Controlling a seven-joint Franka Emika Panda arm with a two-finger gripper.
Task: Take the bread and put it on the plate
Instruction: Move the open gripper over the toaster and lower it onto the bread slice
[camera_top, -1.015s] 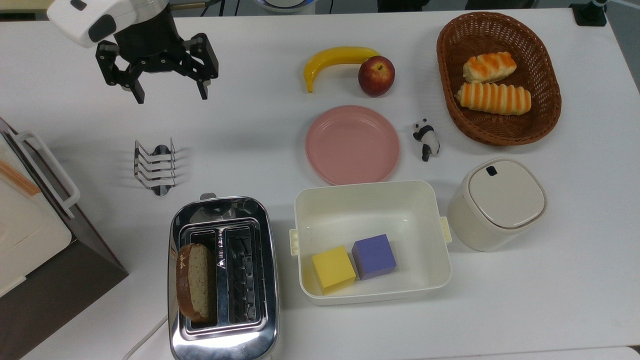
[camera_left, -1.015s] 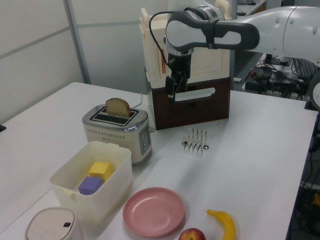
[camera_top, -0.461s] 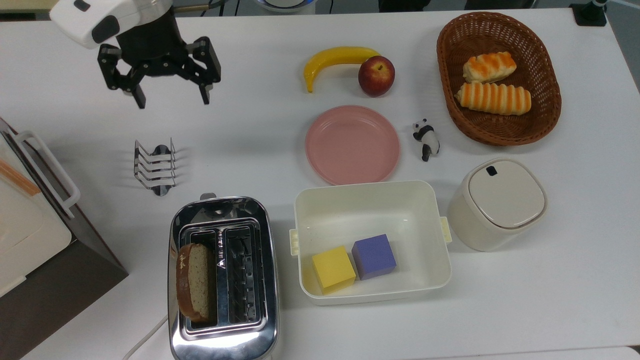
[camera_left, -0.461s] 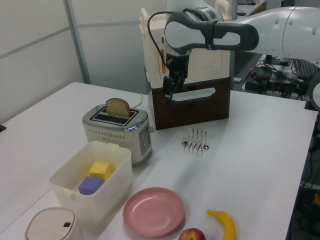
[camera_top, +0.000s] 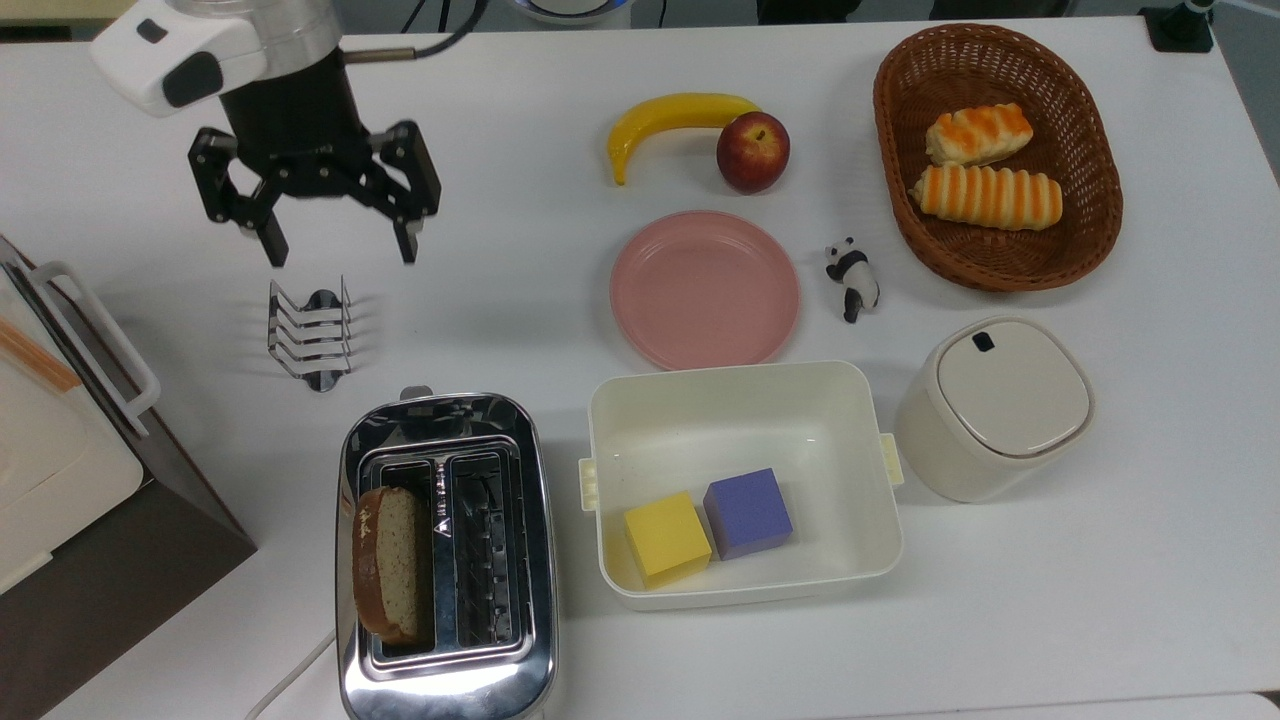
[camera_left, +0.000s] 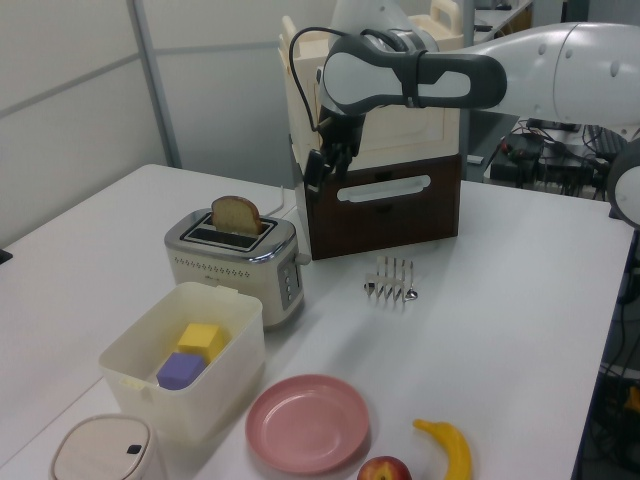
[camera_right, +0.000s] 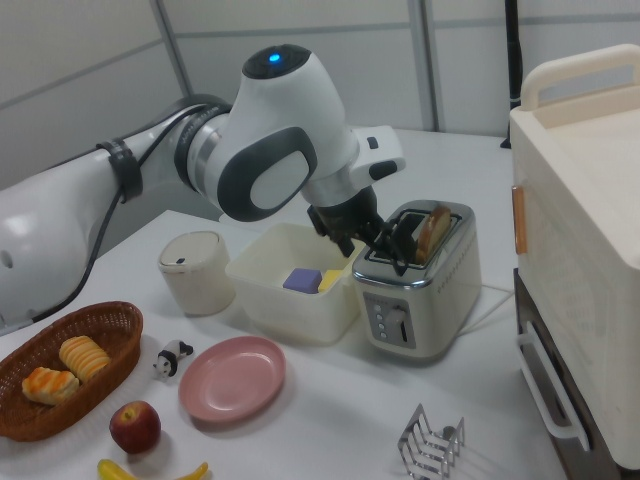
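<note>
Nothing is done yet: the bread (camera_top: 390, 565) stands in the toaster (camera_top: 445, 560) at 7 o'clock, the pink plate (camera_top: 704, 288) is bare, and the claw (camera_top: 340, 245) hangs wide open, empty.

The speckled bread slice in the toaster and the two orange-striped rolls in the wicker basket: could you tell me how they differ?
The tan speckled bread slice is flat with a dark crust; the orange-striped rolls are elongated and puffy. The slice stands on edge in a chrome toaster slot; the rolls lie in the brown wicker basket. All are baked goods.
</note>
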